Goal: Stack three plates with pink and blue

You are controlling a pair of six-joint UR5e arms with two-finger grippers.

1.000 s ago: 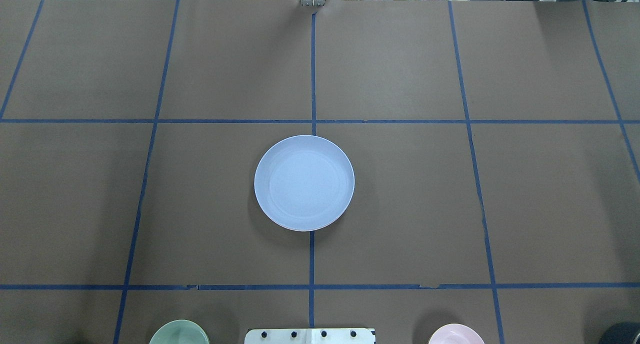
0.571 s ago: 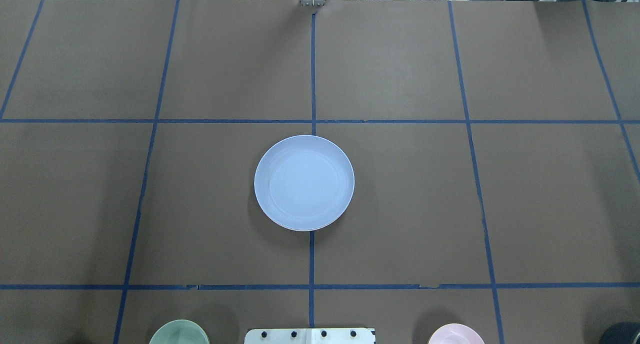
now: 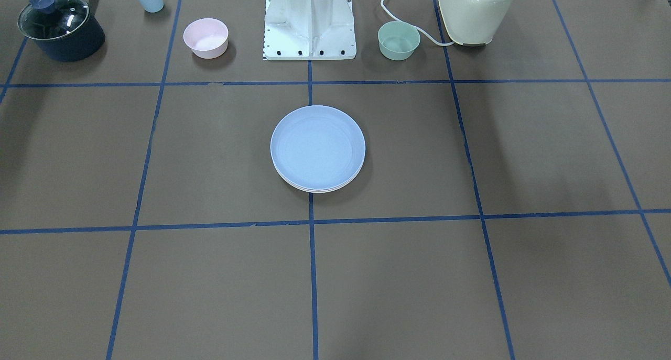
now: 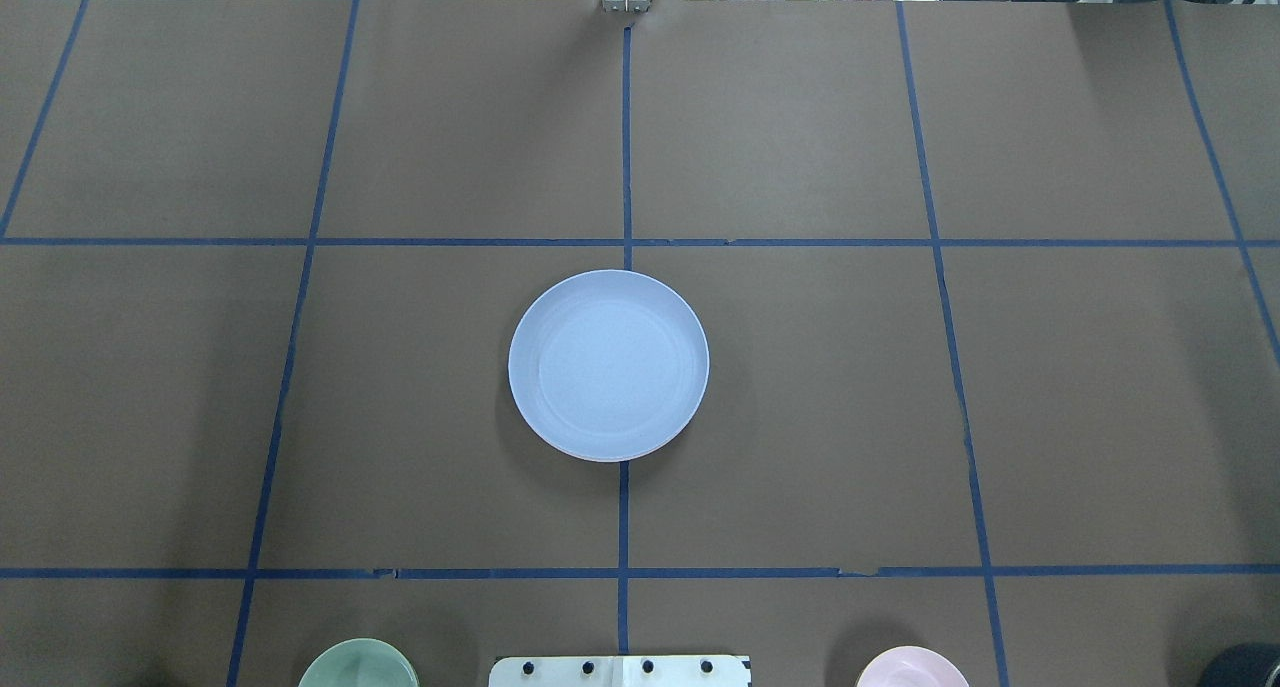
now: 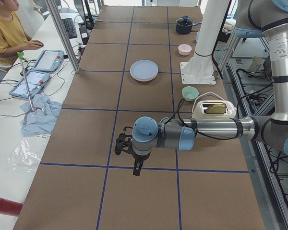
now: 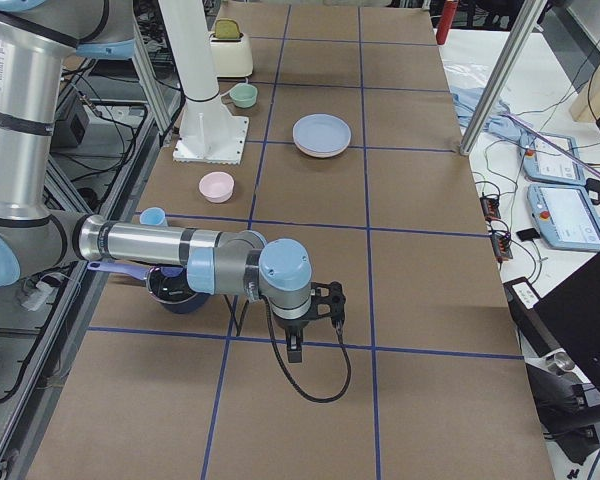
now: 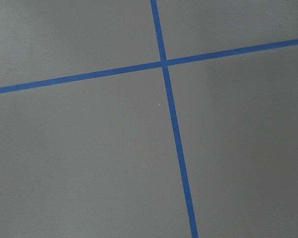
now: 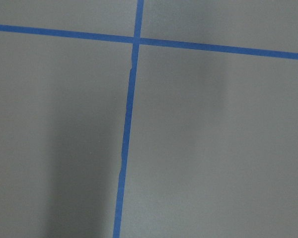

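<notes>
Looking along the table, we see the pale blue plate (image 3: 317, 146) topping the stack of plates (image 3: 321, 189), with paler rims showing under its edge. It lies well apart from both grippers, between them. The left gripper (image 5: 137, 168) and right gripper (image 6: 295, 350) each hang over brown paper (image 7: 89, 148) near a blue tape cross (image 7: 164, 62). Whether their fingers are parted or closed, we cannot tell.

No visible delta over the last second in the overhead view: the blue plate (image 4: 608, 365) keeps the same outline and the same spot on the desk (image 4: 900, 417), over the centre tape line (image 4: 623, 517), shadow unchanged. Side and wrist views have no earlier frame to compare.
</notes>
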